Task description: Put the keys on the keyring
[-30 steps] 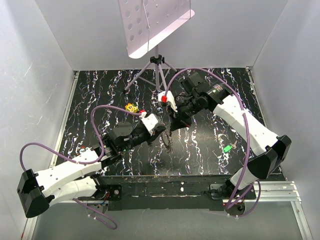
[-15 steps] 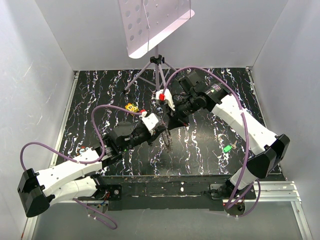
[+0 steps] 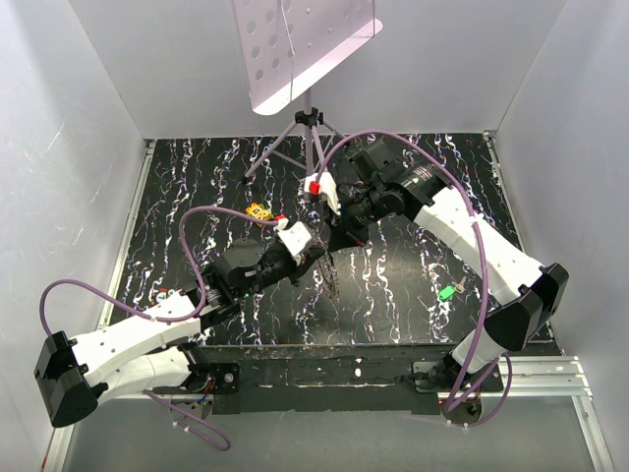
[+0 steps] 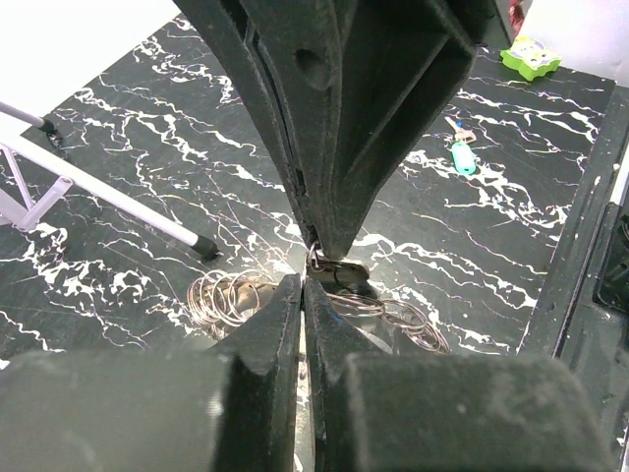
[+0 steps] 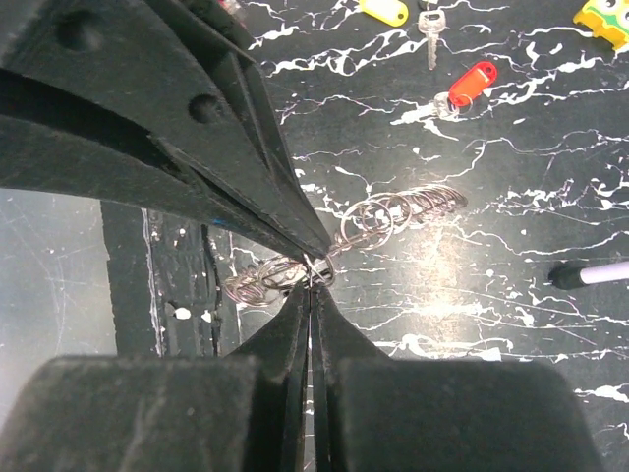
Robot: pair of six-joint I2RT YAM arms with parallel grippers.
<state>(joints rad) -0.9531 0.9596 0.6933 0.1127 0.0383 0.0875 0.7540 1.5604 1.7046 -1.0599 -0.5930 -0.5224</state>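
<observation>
**At the centre of the table, two closed tips meet on the keyring**

Low in the middle of the left wrist view, the left gripper [image 4: 303, 295] has its fingers pressed flat together. The keyring [image 4: 231, 297], a band of small wire loops seen almost edge-on, runs across just behind their tips and looks nipped there. The right gripper [image 4: 329, 246] comes down from the top of that frame, its fingers likewise pressed together, and its point touches the same spot on the loops.

The step in hand appears to be working a key onto the wire. It would go best if one gripper only holds the ring steady while the other does all the feeding. Both tips share one spot, so a sharp tug from either could drag the wire out of the other's pinch or bend a loop. Small, slow moves that follow the curve of the wire are safer than a straight pull.

A red key [image 5: 470, 81] and a yellow key [image 5: 385, 10] lie at the upper right of the right wrist view, well apart from the ring. A green key [image 4: 462, 157] lies at the upper right of the left wrist view. With these off the ring, most of the job looks undone.

A small dark piece [image 4: 341, 271] sits under the right gripper's point. It may be a key's head, but I cannot tell, nor whether that gripper pinches it or the wire. No split in the wire shows. Whether the ring hangs free or rests on the table [image 4: 118, 108] is unclear. The yellow key is cut off by the top edge.
</observation>
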